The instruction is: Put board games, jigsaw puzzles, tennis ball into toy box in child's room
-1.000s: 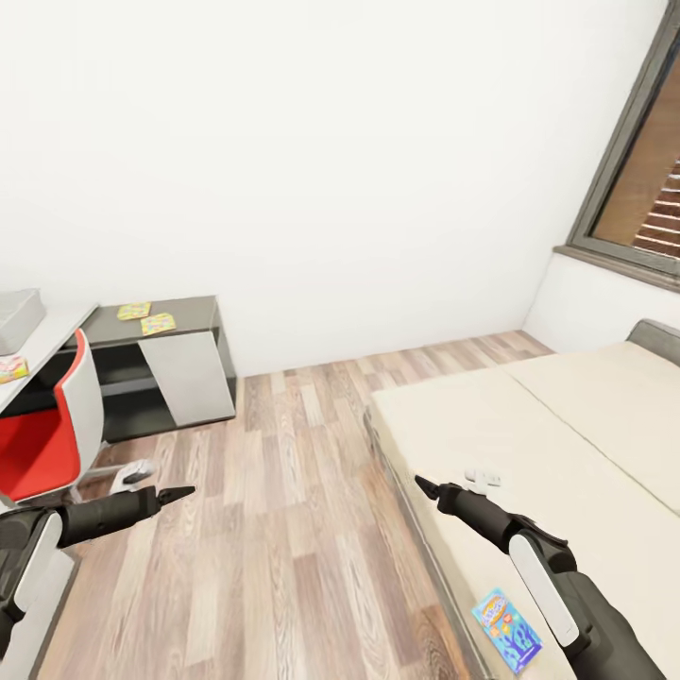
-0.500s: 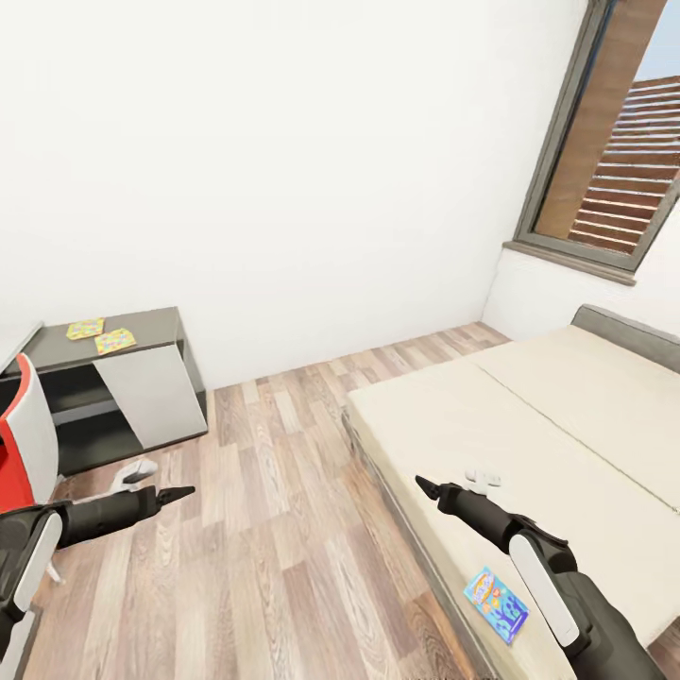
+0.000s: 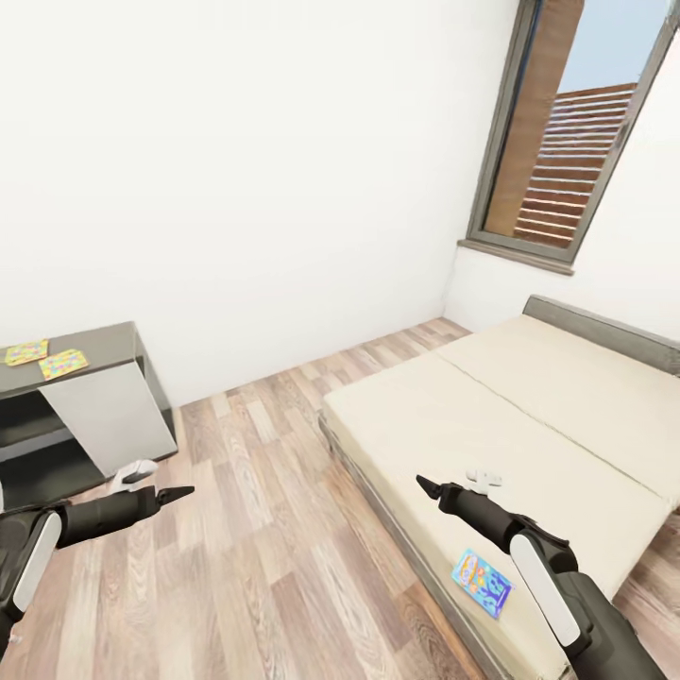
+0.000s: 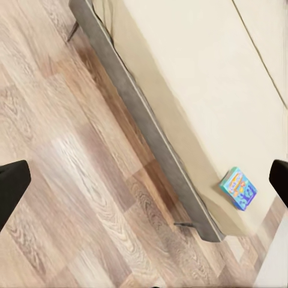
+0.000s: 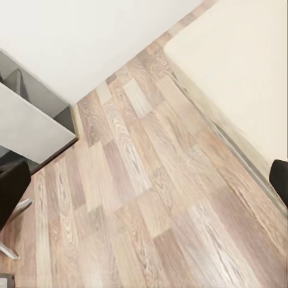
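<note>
The blue cartoon-printed board game (image 3: 482,583) lies flat on the bed (image 3: 529,416), close to the near edge of the mattress and just beside my right forearm, so nothing about it is done yet: it has not been lifted, and neither of my hands carries anything. Its long axis runs roughly along the bed's near edge; I cannot read the print well enough to say which end is the top. My left wrist camera sees the same box (image 4: 239,189) near the corner of the bed frame. The small white shape by my right pincer is part of my own arm. Both jigsaw puzzles (image 3: 45,358) rest side by side on the dark grey lower surface (image 3: 94,346) well apart from the bed, so they too are left to do. By my reckoning the job is barely begun. My right pincer (image 3: 425,487) hovers over the edge of the bed, my left pincer (image 3: 181,492) hangs over the wood-plank floor (image 3: 274,491), and in both wrist views the fingers stand spread wide.
</note>
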